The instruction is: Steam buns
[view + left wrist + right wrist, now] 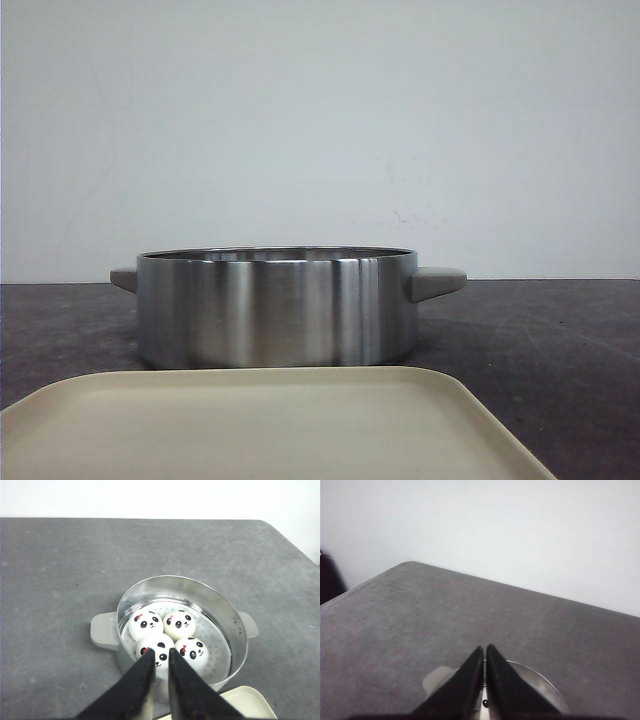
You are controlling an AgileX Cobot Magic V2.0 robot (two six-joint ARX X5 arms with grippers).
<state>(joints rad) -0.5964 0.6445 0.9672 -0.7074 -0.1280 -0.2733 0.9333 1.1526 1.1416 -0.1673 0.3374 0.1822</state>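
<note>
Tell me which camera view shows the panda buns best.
The left wrist view: all four panda buns sit visible inside the steel steamer pot. The front view shows only the pot's wall; the right wrist view shows only the pot's far part and a bit of one bun.

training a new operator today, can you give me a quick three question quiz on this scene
1. How many buns lie in the steel pot?
2. True or false: the beige tray sits behind the pot in the front view.
3. Multiple choice: the left claw is (a) holding a bun, (b) nearly shut and empty above the pot, (c) resting on the tray.

Key
1. Four, each with a panda face, set close together on the perforated steamer floor.
2. False. The tray lies in front of the pot, nearer the camera.
3. b. Its two dark fingers stand close together with only a thin gap and nothing between them.
</note>
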